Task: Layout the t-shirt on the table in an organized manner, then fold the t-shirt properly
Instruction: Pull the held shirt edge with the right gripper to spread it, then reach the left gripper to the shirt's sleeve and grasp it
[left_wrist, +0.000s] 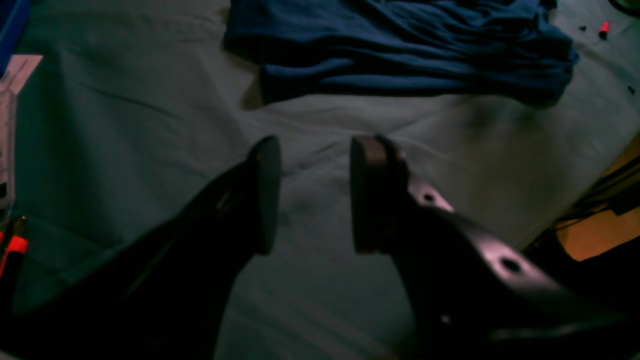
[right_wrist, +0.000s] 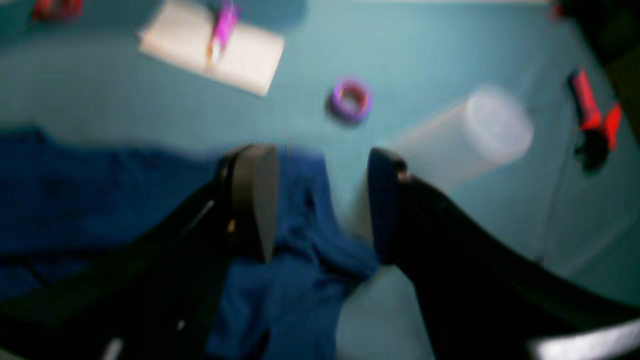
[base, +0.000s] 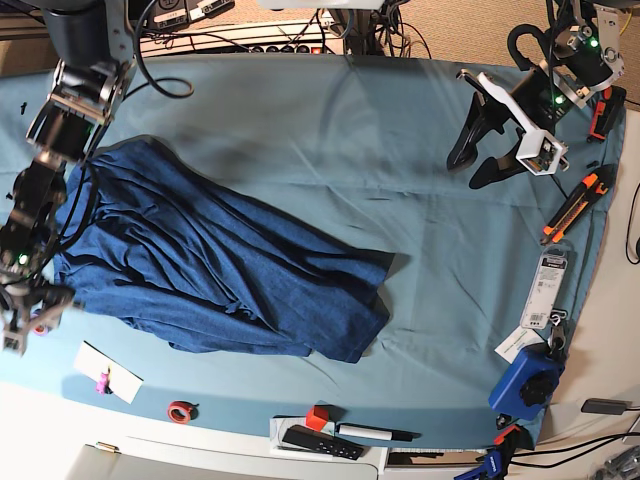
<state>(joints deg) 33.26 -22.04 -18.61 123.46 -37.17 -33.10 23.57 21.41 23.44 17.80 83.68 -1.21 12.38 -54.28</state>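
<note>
The dark navy t-shirt (base: 210, 270) lies rumpled and partly spread on the left half of the teal-draped table (base: 400, 120). My right gripper (base: 30, 320) hovers at the shirt's left edge. In the right wrist view this gripper (right_wrist: 320, 205) is open, with a fold of the t-shirt (right_wrist: 300, 280) below its jaws and nothing pinched. My left gripper (base: 468, 160) stands open at the far right, well clear of the shirt. In the left wrist view it (left_wrist: 312, 195) hangs over bare cloth, with the t-shirt (left_wrist: 400, 45) ahead of it.
A white notepad (right_wrist: 215, 50) with a pink marker, a purple tape ring (right_wrist: 351, 99), a clear cylinder (right_wrist: 465, 135) and a red tool (right_wrist: 592, 112) lie near the right gripper. An orange utility knife (base: 570, 205), a blue object (base: 525, 385) and a red cube (base: 318, 417) sit along the table's edges.
</note>
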